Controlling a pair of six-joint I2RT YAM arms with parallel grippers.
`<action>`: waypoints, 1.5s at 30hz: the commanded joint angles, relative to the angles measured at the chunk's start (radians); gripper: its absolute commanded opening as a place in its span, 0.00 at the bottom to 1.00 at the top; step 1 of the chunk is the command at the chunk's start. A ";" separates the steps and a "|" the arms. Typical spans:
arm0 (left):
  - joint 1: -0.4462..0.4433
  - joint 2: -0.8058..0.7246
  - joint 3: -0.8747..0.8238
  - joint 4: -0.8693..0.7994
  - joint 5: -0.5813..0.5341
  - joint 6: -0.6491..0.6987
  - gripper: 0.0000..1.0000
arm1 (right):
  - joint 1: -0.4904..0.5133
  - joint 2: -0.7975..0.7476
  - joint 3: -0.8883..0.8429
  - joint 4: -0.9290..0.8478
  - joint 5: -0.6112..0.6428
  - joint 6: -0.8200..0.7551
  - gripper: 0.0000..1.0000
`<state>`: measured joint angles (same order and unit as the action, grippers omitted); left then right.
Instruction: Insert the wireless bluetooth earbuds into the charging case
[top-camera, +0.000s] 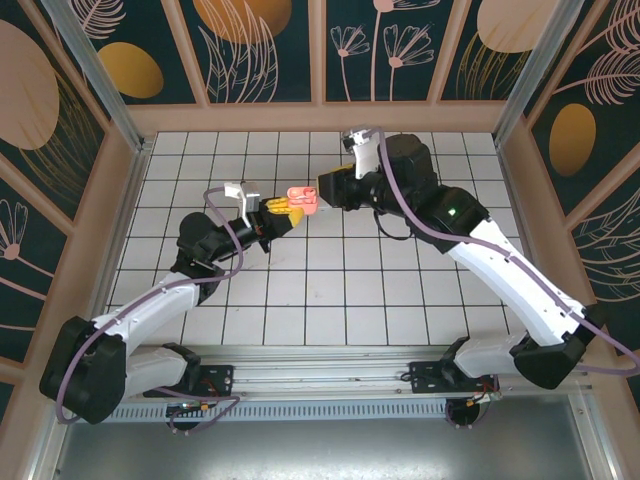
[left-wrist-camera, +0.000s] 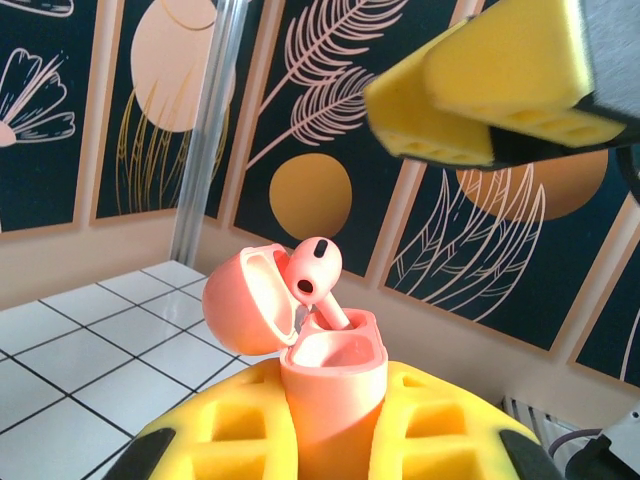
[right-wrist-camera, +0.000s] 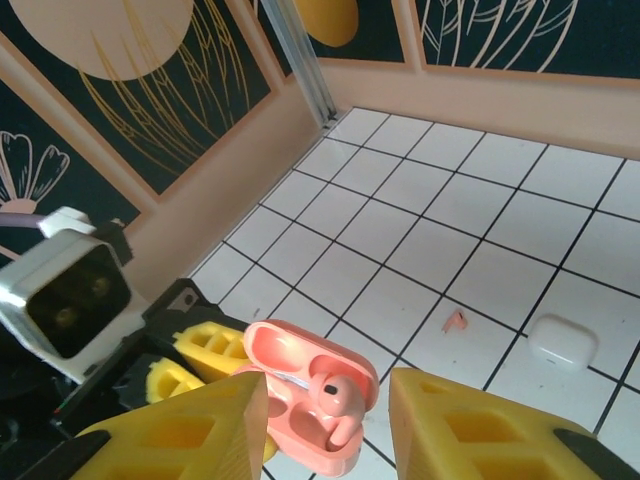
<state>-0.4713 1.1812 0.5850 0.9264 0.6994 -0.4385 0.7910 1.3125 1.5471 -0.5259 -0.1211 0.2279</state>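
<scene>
The left hand is clamped on the pink charging case, whose lid is open, above the middle of the tabletop. One pink earbud stands stem-down in the case. The right hand hovers just beside it, jaws partly apart and empty. A second pink earbud lies on the tabletop near a white case.

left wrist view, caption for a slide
Left gripper holds the open pink charging case, one pink earbud partly seated, right gripper open close by.

Two pink earbuds; one pink case; one white case.
</scene>
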 joint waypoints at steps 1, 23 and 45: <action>0.000 -0.028 0.041 -0.010 0.024 0.059 0.00 | -0.003 0.030 0.010 -0.024 0.023 0.014 0.37; 0.000 -0.050 0.061 -0.093 0.034 0.129 0.00 | -0.004 0.109 0.059 -0.078 -0.022 0.047 0.36; 0.000 -0.069 0.061 -0.116 0.028 0.135 0.00 | -0.029 0.056 -0.028 -0.051 -0.143 -0.005 0.29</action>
<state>-0.4713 1.1328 0.6174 0.7784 0.7113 -0.3180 0.7761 1.4071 1.5509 -0.5785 -0.2180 0.2539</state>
